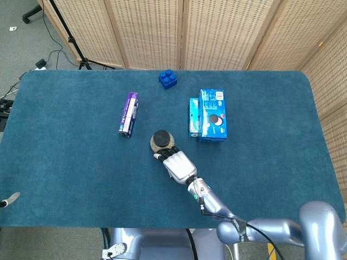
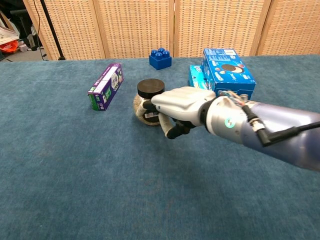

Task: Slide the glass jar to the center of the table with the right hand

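The glass jar (image 1: 161, 140) has a black lid and grainy contents, and stands upright near the middle of the blue table (image 1: 65, 135). My right hand (image 1: 176, 164) lies just in front of it on the near right side, fingers stretched out. In the chest view the fingers (image 2: 150, 106) press against the side of the jar (image 2: 148, 94) while the thumb curls underneath, away from the glass. The right hand (image 2: 182, 106) does not enclose the jar. Only a sliver of my left hand (image 1: 5, 201) shows at the table's near left edge.
A purple box (image 1: 128, 114) lies to the left of the jar. Stacked blue cookie boxes (image 1: 212, 115) sit to its right, close by. A blue toy brick (image 1: 168, 79) stands at the far edge. Wicker screens close off the back.
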Robot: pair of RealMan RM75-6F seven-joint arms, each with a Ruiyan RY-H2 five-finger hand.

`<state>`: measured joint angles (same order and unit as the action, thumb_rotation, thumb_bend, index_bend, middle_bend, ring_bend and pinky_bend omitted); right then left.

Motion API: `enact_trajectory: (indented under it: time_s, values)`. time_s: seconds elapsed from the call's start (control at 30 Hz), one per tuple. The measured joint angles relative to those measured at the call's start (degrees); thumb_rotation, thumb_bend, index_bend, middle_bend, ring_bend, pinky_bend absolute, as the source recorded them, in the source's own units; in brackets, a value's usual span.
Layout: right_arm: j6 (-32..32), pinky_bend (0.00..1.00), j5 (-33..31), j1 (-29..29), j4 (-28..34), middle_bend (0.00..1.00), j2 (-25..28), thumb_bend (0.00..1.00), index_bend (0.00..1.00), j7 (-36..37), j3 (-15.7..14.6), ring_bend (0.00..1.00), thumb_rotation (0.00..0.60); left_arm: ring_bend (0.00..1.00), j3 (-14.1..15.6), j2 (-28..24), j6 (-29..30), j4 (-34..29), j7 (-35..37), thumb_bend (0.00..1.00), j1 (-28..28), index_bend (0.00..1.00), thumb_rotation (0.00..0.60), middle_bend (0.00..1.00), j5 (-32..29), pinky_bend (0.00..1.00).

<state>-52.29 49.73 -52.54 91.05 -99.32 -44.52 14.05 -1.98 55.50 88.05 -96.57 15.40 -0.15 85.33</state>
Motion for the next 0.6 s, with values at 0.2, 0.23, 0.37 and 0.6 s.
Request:
enact_trajectory:
  time_s: [0.2,0.23,0.37,0.6]
  values:
    - [-1.7,0.15,-1.4,-1.9,-2.3,0.03,-2.0,1.0,0.14,0.1,1.1,0.0,0.6,0.0,-0.4,-0.2,-1.1,0.2,0.6,0.01,-0.5,0.0,0.6,0.0,-1.0,0.0]
    - [-1.8,0.15,-1.5,-1.9,-2.0,0.03,-1.7,1.0,0.14,0.3,1.2,0.0,0.6,0.0,-0.4,-0.2,-1.4,0.3,0.6,0.01,-0.6,0.0,0.6,0.0,-1.0,0.0]
    - [-1.7,0.15,-1.7,-1.7,0.0,0.03,0.4,1.0,0.14,1.3,0.7,0.0,0.6,0.0,-0.4,-0.2,-1.9,0.0,-0.1,0.01,-1.0,0.0,0.6,0.0,-1.1,0.0]
    - [-1.9,0.13,-1.2,-1.1,3.9,0.03,3.0,1.0,0.14,3.0,-0.8,0.0,0.6,0.0,-0.5,0.2,-1.7,0.0,-0.8,0.01,-1.0,0.0,0.6,0.0,-0.9,0.0]
